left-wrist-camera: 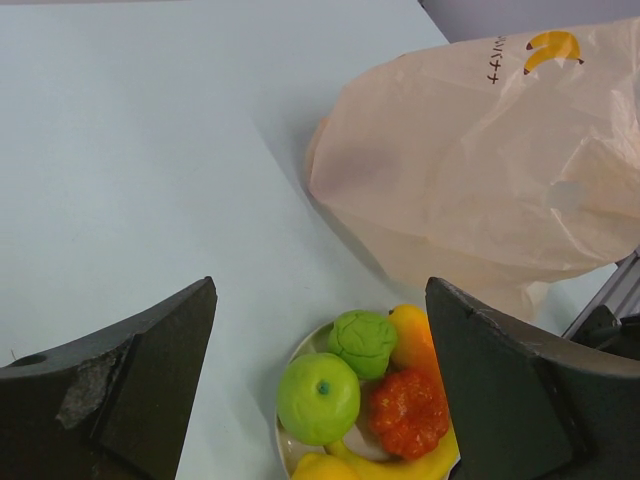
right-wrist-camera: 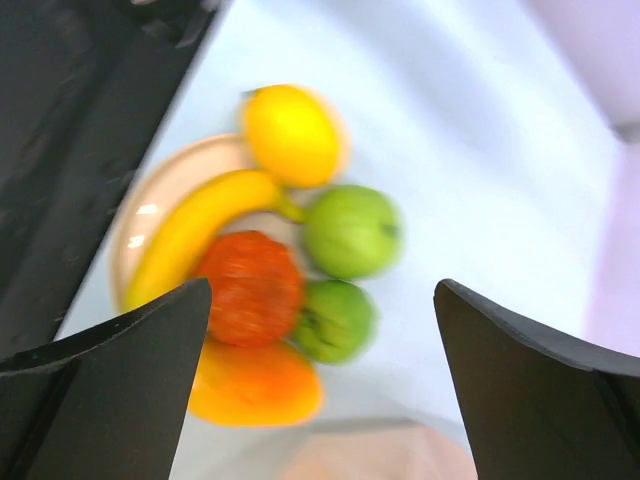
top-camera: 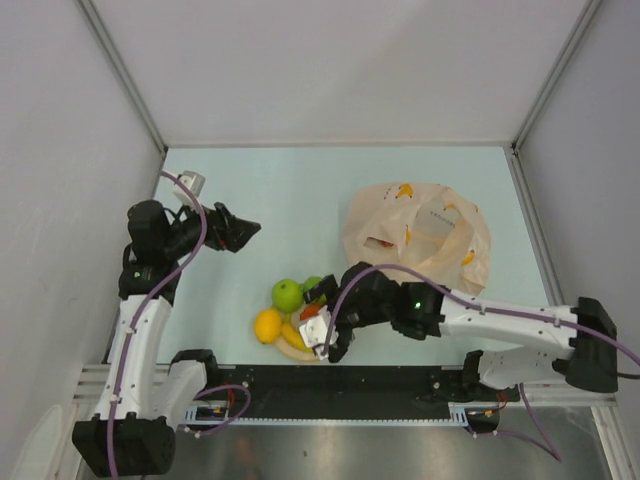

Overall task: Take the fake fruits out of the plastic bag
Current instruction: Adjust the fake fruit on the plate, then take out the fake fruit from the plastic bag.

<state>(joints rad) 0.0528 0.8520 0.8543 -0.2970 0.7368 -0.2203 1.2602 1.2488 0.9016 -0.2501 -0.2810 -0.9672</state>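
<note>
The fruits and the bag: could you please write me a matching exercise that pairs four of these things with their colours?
Things:
1. banana
2. smooth apple
3. tomato-like piece
4. plastic bag

Colours:
A. translucent peach-pink
B. red-orange
C. yellow
D. green

Pairs: 1-C, 2-D, 3-B, 4-A.

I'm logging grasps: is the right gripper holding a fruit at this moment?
No, the right gripper is open, its jaws wide apart with nothing between them, the fake fruits lying below at the plate.
</note>
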